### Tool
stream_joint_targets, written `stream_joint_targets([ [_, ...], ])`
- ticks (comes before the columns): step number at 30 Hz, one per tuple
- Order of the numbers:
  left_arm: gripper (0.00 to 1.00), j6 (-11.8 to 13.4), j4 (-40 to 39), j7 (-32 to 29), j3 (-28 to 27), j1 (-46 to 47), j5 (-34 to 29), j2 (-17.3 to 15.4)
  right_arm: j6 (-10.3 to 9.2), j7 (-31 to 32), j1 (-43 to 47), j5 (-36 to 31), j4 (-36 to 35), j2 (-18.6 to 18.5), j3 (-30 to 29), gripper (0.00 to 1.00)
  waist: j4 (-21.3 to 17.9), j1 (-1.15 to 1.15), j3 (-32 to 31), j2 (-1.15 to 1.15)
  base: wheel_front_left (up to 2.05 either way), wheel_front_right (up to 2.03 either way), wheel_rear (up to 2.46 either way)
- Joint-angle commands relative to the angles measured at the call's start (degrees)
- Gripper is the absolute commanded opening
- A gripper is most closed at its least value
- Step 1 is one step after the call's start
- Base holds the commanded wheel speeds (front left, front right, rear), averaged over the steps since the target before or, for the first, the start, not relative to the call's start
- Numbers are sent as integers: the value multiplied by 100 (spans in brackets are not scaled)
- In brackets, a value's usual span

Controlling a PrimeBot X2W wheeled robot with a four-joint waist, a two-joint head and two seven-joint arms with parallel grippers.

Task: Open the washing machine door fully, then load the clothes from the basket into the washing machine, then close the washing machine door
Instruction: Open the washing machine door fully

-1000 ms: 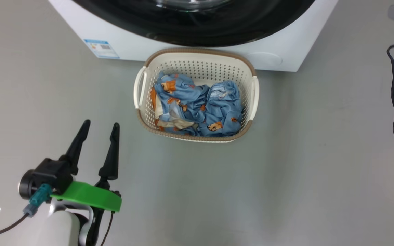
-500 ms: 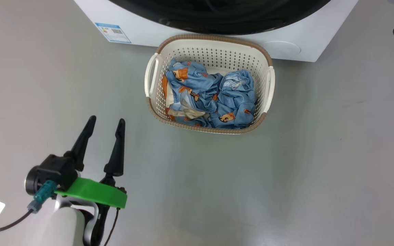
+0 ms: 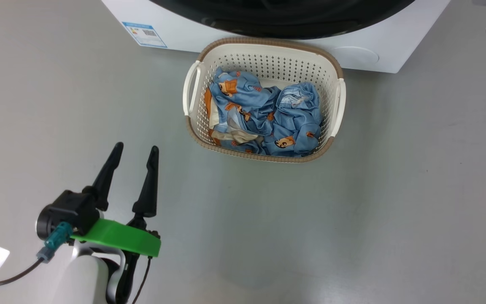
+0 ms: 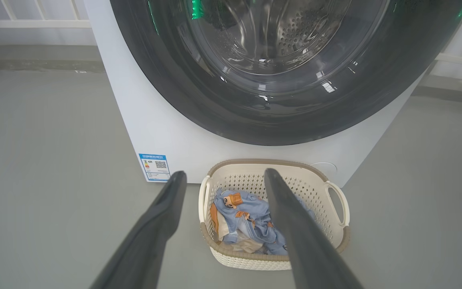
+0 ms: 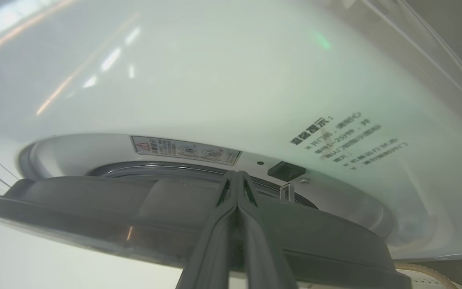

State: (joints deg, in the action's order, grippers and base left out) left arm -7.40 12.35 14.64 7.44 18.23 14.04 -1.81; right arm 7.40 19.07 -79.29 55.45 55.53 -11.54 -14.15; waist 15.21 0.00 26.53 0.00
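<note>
While the door (image 4: 191, 96) is only ajar: the opening step is judged to be under way, and nothing has been loaded.
Left gripper (image 3: 136, 146): seen at 7 o'clock in the head view, above bare floor (image 3: 352, 211); its two fingers are spread wide and nothing is held between them.
Sticker (image 3: 144, 33): a small blue label is found at the lower left corner of the washing machine (image 3: 184, 37), at 11 o'clock in the head view.
Basket (image 3: 268, 40): set on the floor at 12 o'clock, just in front of the machine's base, at about 1 o'clock from the left gripper and well apart from it.
Clothes (image 3: 268, 120): a crumpled blue heap with orange prints is contained in the basket; none is seen outside it.
Door: the black ring and glass bowl are seen at 12 o'clock in the left wrist view, above the basket. In the right wrist view its edge is shown lifted off the white front, with the latch socket (image 5: 286, 170) uncovered at 2 o'clock of the fingertips.
Right gripper (image 5: 237, 173): its fingers are pressed together with nothing clamped. The tips are laid over the door's rim, and whether the rim is touched cannot be told.
Done: the door is judged to be unlatched.
Left: the door is to be swung fully open, the clothes moved into the drum (image 4: 295, 32), and the door shut.
</note>
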Motion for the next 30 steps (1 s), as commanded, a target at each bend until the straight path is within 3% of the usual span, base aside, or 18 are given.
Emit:
stream_joint_targets([
  [1,100,-9,-139,36,-168,105,34,-123,9,98,-216,-59,-60,117,26,0,3,0,13,0,0,0,0],
  [16,100,-9,-147,36,-141,137,79,-110,9,265,-644,-343,342,-45,-39,0,104,0,112,0,0,0,0],
  [30,100,-9,-216,36,-168,182,102,-108,9,1177,-597,-259,415,25,23,0,84,0,118,0,0,0,0],
])
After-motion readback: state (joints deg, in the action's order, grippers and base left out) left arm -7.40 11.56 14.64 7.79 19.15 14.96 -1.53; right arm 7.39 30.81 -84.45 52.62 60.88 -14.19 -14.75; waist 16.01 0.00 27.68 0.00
